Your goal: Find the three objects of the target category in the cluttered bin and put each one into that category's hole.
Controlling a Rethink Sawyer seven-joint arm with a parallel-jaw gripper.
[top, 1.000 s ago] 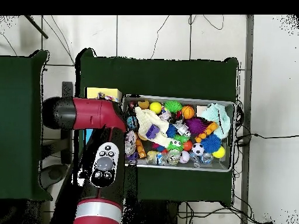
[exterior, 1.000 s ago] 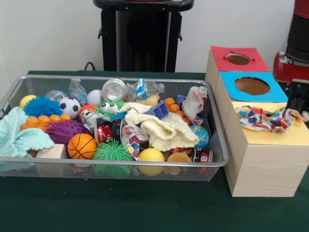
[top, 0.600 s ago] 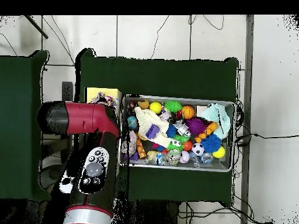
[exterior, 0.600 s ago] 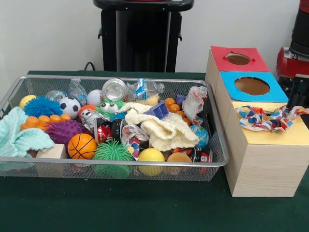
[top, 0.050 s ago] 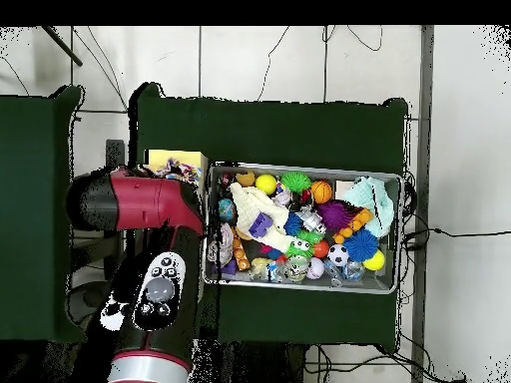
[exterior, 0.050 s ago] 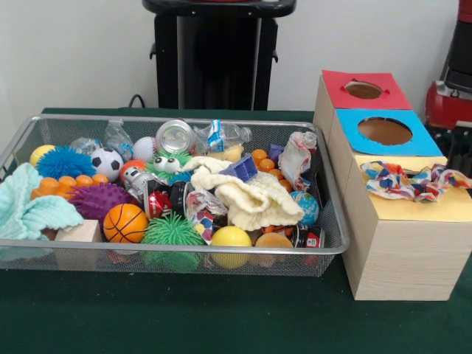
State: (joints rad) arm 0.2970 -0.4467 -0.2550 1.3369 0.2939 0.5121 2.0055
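Observation:
A colourful patterned cloth [exterior, 0.050 s ago: 413, 181] lies spread over the yellow-topped box [exterior, 0.050 s ago: 420, 210], hiding that box's hole. A cream knitted cloth [exterior, 0.050 s ago: 247, 195] sits in the middle of the wire bin [exterior, 0.050 s ago: 169, 249]. At the bin's left end lies a mint cloth [exterior, 0.050 s ago: 29, 210]. Only the red arm [exterior, 0.050 s ago: 456, 103] shows at the right edge of the front view, with a dark part of my gripper [exterior, 0.050 s ago: 463, 140] below it, right of the blue-topped box [exterior, 0.050 s ago: 383, 131]. In the overhead view the arm [top, 0.050 s ago: 150, 259] covers most of the boxes and hides the gripper.
A red-topped box [exterior, 0.050 s ago: 365, 90] with an open hole stands behind the blue one. The bin [top, 0.050 s ago: 299, 224] holds several balls, spiky toys, cans and plastic bottles. The yellow box [top, 0.050 s ago: 175, 160] peeks out beside the arm. Green table cloth lies in front.
The arm has drawn back toward the right edge of the front view, away from the yellow box. The patterned cloth stays lying on that box.

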